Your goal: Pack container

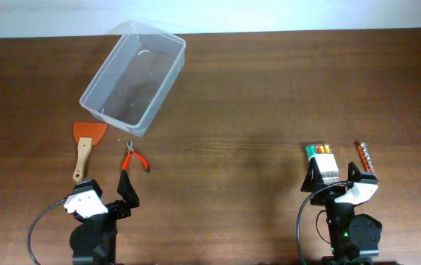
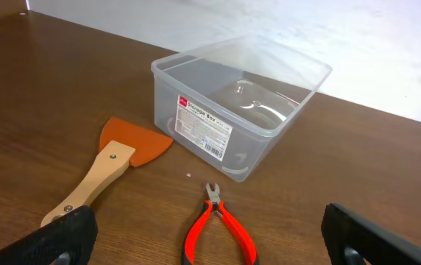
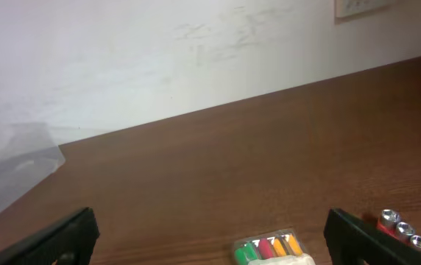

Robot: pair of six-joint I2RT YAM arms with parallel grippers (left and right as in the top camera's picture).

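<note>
The clear plastic container [image 1: 133, 77] stands empty at the back left of the table, also in the left wrist view [image 2: 236, 103]. An orange scraper with a wooden handle [image 1: 84, 147] and red-handled pliers [image 1: 133, 158] lie in front of it; both show in the left wrist view, scraper [image 2: 111, 165], pliers [image 2: 218, 232]. A pack of coloured bits [image 1: 321, 158] and a red socket rail [image 1: 365, 157] lie at the right. My left gripper [image 2: 210, 246] is open, the pliers just ahead of its fingers. My right gripper [image 3: 210, 246] is open and empty just in front of the bit pack [image 3: 273, 249].
The brown wooden table [image 1: 247, 96] ends at a white wall at the back. The socket rail [image 3: 402, 230] shows at the right wrist view's lower right.
</note>
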